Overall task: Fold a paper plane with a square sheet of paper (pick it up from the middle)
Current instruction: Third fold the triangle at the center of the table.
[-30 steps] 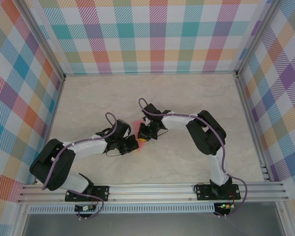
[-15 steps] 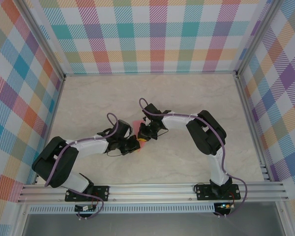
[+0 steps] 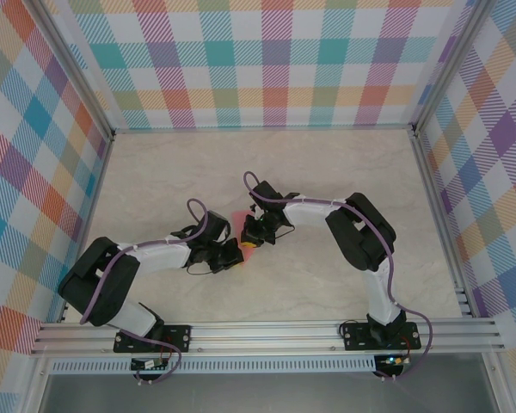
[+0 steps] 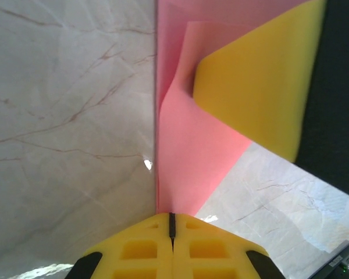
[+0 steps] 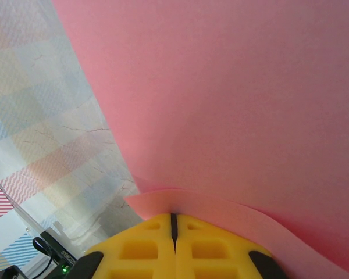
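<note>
The square sheet of paper (image 3: 238, 218) is salmon pink and creased, and peeks out between the two grippers at the table's middle. My left gripper (image 3: 238, 251) is shut. In the left wrist view the folded paper (image 4: 186, 157) narrows down into the closed tips of the left gripper (image 4: 171, 215). A yellow finger (image 4: 262, 81) of the right gripper lies on the paper, which bends up along it. My right gripper (image 3: 251, 242) is shut too. In the right wrist view a curled paper edge crosses the closed tips of the right gripper (image 5: 174, 215), with the pink sheet (image 5: 232, 87) close in front.
The marble-look table (image 3: 327, 172) is walled by checked panels (image 3: 267, 60) at the back and both sides. An aluminium rail (image 3: 267, 331) runs along the near edge with both arm bases on it.
The left arm's elbow has shifted slightly to the right. Both grippers stay shut and close together at the paper.
</note>
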`<state>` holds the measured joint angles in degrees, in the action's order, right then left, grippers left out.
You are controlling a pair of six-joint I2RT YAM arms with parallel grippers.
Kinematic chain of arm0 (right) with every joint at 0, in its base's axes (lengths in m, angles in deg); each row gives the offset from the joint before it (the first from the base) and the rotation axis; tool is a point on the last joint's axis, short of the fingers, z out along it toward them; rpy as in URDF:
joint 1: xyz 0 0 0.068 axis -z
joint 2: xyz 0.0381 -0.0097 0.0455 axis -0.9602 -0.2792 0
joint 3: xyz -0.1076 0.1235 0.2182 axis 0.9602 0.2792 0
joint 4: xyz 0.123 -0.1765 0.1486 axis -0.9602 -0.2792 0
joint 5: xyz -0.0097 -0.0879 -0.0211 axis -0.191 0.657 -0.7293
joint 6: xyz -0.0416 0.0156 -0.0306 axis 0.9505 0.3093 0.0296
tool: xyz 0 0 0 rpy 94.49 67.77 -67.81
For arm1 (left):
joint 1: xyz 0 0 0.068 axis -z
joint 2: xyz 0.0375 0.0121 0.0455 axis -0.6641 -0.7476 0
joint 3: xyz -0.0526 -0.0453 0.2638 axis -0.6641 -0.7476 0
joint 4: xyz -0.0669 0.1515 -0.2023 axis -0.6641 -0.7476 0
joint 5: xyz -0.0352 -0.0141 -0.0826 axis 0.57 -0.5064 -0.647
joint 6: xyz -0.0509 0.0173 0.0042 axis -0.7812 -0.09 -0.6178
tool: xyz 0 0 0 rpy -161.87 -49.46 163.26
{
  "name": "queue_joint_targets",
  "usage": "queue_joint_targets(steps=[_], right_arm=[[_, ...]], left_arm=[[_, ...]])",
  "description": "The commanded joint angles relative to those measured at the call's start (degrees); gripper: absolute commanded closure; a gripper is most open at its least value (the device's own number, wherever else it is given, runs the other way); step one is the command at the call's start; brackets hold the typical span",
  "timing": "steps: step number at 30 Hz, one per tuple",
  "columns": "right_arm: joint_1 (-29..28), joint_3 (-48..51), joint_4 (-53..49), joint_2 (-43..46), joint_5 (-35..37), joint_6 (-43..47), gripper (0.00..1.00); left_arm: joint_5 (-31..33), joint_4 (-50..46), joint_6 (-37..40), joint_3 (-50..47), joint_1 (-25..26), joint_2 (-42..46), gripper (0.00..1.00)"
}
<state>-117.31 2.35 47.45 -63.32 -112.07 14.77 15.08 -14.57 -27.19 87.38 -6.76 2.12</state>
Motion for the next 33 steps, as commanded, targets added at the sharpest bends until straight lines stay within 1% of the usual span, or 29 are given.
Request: queue_joint_targets(steps=[1,8,11,17,25,33], right_arm=[[-0.07,1.96,-1.99,-2.86,2.50,-0.61,0.95],[-0.04,2.00,-2.07,-3.01,2.50,-0.70,0.95],[-0.01,2.00,-2.11,-3.01,2.50,-0.70,0.95],[-0.06,2.09,-2.12,-3.01,2.50,-0.70,0.95],[0.02,2.03,-2.22,-2.99,2.50,-0.72,0.95],[0.02,1.91,-2.40,-2.89,2.50,-0.66,0.95]], left_arm=[[1.15,-2.11,0.62,-0.14,0.92,-0.77,0.96],[2.01,-3.43,1.07,0.27,0.88,-0.72,0.96],[1.34,-3.02,0.95,0.35,0.89,1.38,0.96],[-1.49,1.09,0.07,-1.11,1.01,5.79,0.96],[-3.46,4.21,-0.40,-1.67,1.01,1.55,0.96],[0.13,0.21,0.58,-0.77,1.01,-0.75,0.96]])
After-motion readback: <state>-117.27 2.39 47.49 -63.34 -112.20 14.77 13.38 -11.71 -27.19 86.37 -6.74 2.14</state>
